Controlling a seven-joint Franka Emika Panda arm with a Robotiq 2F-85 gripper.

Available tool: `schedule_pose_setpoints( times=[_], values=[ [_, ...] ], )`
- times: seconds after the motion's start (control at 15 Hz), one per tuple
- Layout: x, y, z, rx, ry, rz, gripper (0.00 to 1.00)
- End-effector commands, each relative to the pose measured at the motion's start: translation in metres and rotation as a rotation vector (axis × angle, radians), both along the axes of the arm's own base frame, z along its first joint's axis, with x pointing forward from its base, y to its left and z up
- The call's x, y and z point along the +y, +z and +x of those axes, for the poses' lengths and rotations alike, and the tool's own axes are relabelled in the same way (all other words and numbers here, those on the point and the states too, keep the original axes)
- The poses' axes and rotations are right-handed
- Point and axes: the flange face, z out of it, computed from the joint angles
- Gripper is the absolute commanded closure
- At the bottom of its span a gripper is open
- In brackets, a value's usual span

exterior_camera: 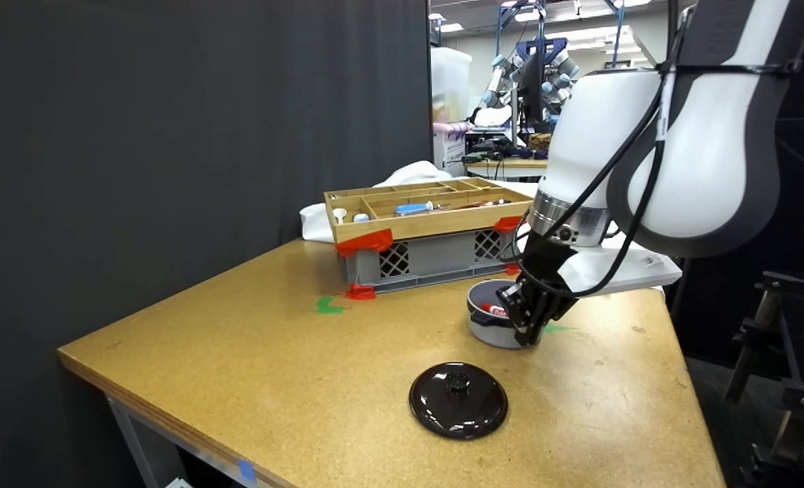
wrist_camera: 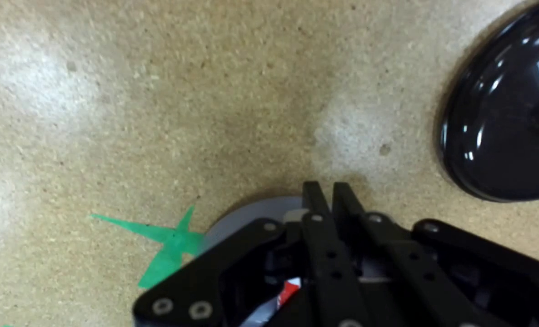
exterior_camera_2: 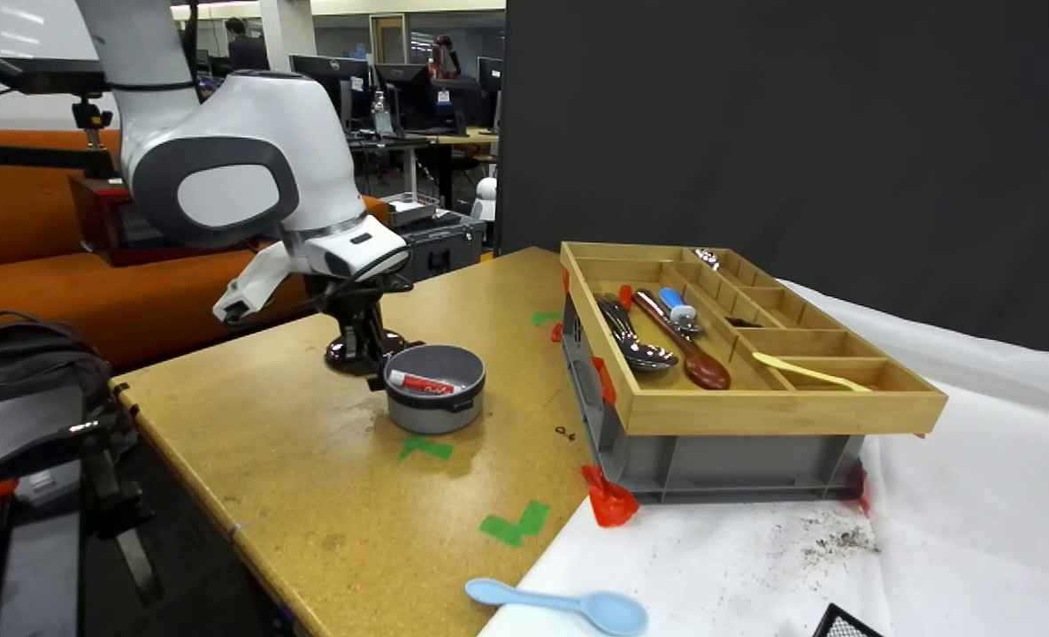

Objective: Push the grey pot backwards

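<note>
In an exterior view: grey pot [exterior_camera: 493,336], low, round, dark-banded, upright on the surface [exterior_camera: 253,359], between crate [exterior_camera: 441,254] and black lid [exterior_camera: 457,410]. In an exterior view: grey inside too, red-and-white cylinder [exterior_camera_2: 423,383] within. In the wrist view: hand [wrist_camera: 327,188] at pot's edge, fingers [wrist_camera: 314,197] nearly together; nothing visibly held.
</note>
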Motion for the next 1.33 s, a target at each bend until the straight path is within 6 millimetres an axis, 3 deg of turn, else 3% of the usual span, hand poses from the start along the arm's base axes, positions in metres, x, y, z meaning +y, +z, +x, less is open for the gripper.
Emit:
schedule_pose_setpoints(
  times=[0.0,0.2,0.53,0.6,0.67,1.27],
  values=[
    [0.001,0.001,0.015,-0.020,-0.029,-0.027,0.98],
    [0.007,0.005,0.015,-0.009,-0.037,-0.024,1.00],
    [0.028,0.014,-0.012,0.096,-0.034,-0.007,1.00],
    [0.031,0.017,-0.016,0.111,-0.040,-0.003,0.94],
    [0.033,0.021,-0.019,0.122,-0.050,0.001,0.73],
    [0.044,0.076,-0.027,0.177,-0.058,0.024,0.11]
  ],
)
